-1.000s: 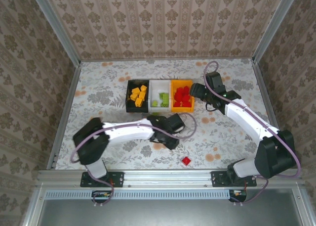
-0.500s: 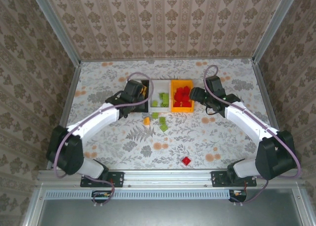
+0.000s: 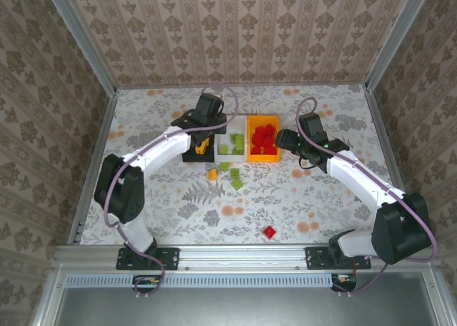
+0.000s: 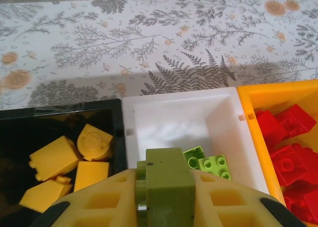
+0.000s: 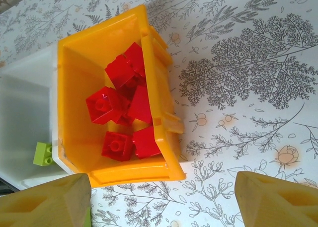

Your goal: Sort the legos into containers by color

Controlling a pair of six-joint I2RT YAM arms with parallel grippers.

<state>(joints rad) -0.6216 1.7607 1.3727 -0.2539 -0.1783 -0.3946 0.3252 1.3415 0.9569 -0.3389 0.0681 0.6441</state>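
Green lego (image 4: pixel 166 170) is sitting clamped in our left tool (image 4: pixel 164 197), which we are holding at the white bin (image 4: pixel 226 132)'s edge, close to its wall with the black bin (image 4: pixel 117 122). Our right tool (image 5: pixel 164 199) is gaping wide just outside the orange bin (image 5: pixel 158 103)'s rim, bare desk (image 3: pixel 328 197) around it; loose legos (image 3: pixel 233 177) are lying just before the bins

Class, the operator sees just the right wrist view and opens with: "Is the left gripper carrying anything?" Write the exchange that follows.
Observer: Yes, the left gripper is shut on a green lego.
Operator: Any red ones left outside the bins?
Observer: One red lego lies on the table, near the front edge.
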